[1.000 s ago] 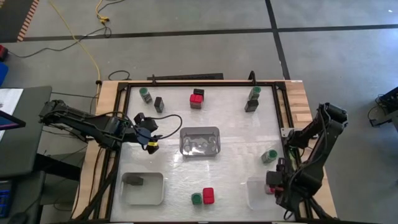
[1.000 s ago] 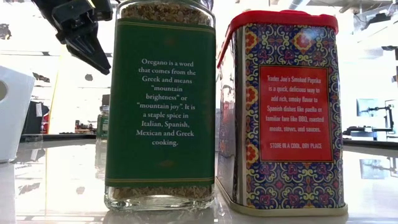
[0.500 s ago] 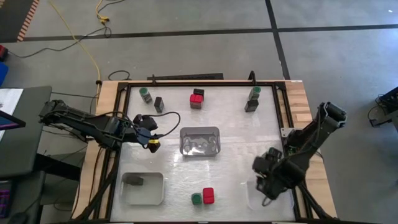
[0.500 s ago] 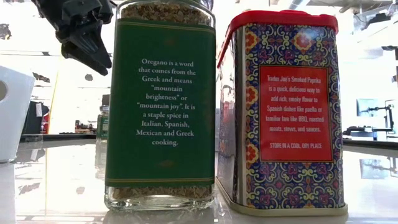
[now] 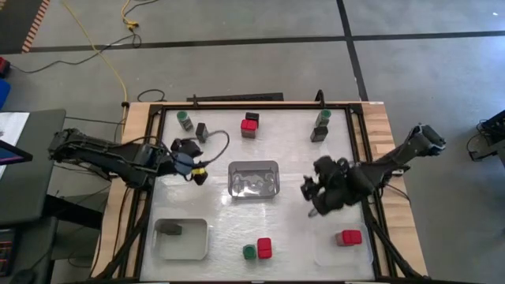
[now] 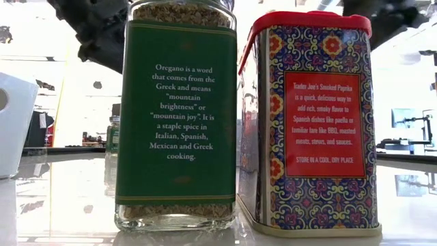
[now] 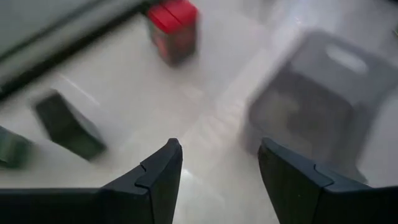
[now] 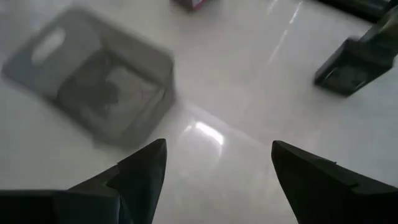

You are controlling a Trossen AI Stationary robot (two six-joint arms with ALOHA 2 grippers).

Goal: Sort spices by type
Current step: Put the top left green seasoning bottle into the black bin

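Along the far side of the table, a green-lidded jar [image 5: 184,119] stands near the left corner, with a dark box [image 5: 202,132] just beside it. Further right, a red-topped tin [image 5: 249,124] touches another dark box [image 5: 252,116] behind it. Near the far right corner, a second green jar [image 5: 323,116] stands against a dark box [image 5: 318,133]. At the near edge, an oregano jar [image 6: 176,113] with a green label and a smoked paprika tin [image 6: 311,119] with a red lid stand upright, side by side. Another red tin [image 5: 348,237] lies in the near right tray. A dark box [image 5: 173,229] lies in the near left tray.
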